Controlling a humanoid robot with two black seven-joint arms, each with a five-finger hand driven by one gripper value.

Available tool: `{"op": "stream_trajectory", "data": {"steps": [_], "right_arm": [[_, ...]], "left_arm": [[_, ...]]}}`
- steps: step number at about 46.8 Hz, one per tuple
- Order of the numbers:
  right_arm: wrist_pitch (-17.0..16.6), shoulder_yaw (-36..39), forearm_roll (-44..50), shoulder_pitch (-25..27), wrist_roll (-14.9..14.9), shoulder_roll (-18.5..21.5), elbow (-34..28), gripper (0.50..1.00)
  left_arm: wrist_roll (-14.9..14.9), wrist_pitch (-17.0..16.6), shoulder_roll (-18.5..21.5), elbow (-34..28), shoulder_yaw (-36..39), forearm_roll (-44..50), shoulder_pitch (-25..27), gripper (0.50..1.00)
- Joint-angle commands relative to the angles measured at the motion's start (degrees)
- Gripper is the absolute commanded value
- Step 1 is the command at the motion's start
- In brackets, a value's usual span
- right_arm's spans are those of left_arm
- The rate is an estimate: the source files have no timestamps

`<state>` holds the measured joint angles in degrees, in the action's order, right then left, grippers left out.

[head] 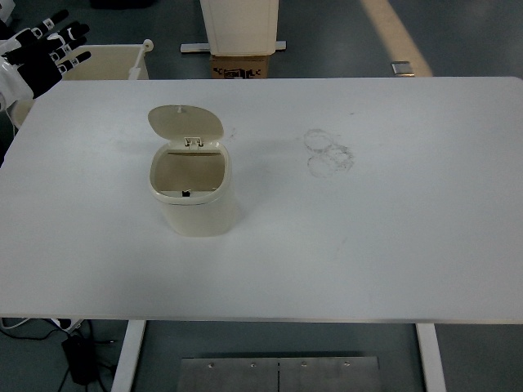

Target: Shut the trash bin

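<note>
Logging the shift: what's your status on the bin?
Left hand open, raised at table's far-left corner. Bin upright, lid still open. Nothing in the way.

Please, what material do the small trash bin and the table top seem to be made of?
The trash bin looks like cream plastic with a smooth, slightly glossy finish: thin moulded walls, rounded corners and a hinged lid standing open. The table seems a white matte laminate or coated board; it is flat and even, with faint ring marks. The exact material I cannot confirm.

Cream trash bin (193, 192), lid (186, 124) up — table-left
</note>
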<state>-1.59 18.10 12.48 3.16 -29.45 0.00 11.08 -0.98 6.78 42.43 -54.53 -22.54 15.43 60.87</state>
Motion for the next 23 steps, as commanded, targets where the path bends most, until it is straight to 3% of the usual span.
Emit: {"op": "stream_trajectory", "data": {"steps": [1, 10, 23], "right_arm": [[0.01, 0.0, 0.0, 0.0, 0.09, 0.0, 0.0, 0.991], [-0.08, 0.0, 0.0, 0.0, 0.01, 0.0, 0.0, 0.991], [0.01, 0.0, 0.0, 0.0, 0.01, 0.0, 0.0, 0.991]], "left_arm": [[-0.17, 0.43, 0.11, -0.66, 8.02, -0.4, 5.21, 1.0], [-0.25, 0.43, 0.03, -3.73, 19.72, -2.06, 14.44, 1.0], [-1.84, 1.04, -0.33, -10.15, 30.36, -7.78, 25.96, 1.0]]}}
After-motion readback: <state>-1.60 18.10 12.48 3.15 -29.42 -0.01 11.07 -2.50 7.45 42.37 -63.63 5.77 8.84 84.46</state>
